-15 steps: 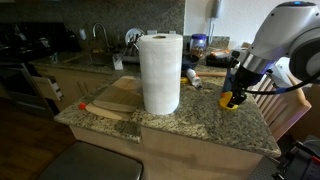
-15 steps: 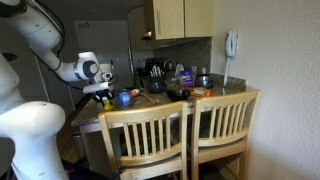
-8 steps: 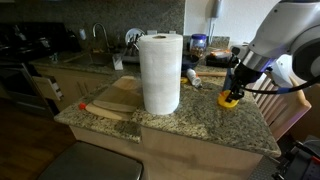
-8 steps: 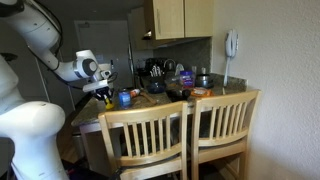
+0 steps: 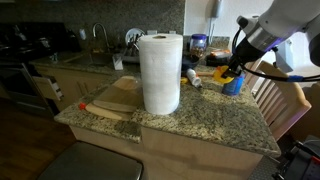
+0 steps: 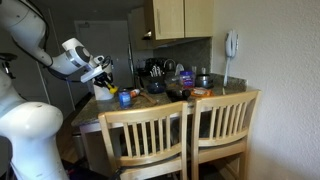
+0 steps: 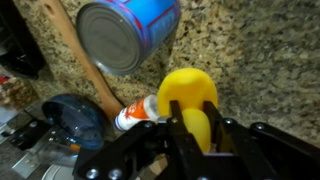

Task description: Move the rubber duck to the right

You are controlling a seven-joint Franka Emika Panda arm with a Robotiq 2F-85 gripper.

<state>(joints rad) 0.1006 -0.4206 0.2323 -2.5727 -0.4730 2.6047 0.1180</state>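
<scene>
The rubber duck [image 7: 187, 92] is bright yellow and sits between my gripper's [image 7: 196, 128] two black fingers in the wrist view. The gripper is shut on it and holds it above the granite counter. In an exterior view the duck [image 5: 224, 73] shows as a yellow spot in the gripper [image 5: 229, 71], above and just beside a blue can [image 5: 235, 84]. The can [image 7: 125, 34] lies under the wrist camera. In an exterior view the gripper [image 6: 103, 73] hangs over the counter's far end; the duck is a small yellow spot there.
A tall white paper-towel roll [image 5: 160, 72] stands mid-counter by a wooden board [image 5: 113, 97]. A wooden handle [image 7: 84, 60], a small orange-and-white bottle [image 7: 138, 116] and a dark round bowl [image 7: 70, 115] lie near the can. Two wooden chairs [image 6: 190, 135] stand at the counter.
My gripper has risen from the counter with the duck in it and moved back toward the blue can, which now shows below it.
</scene>
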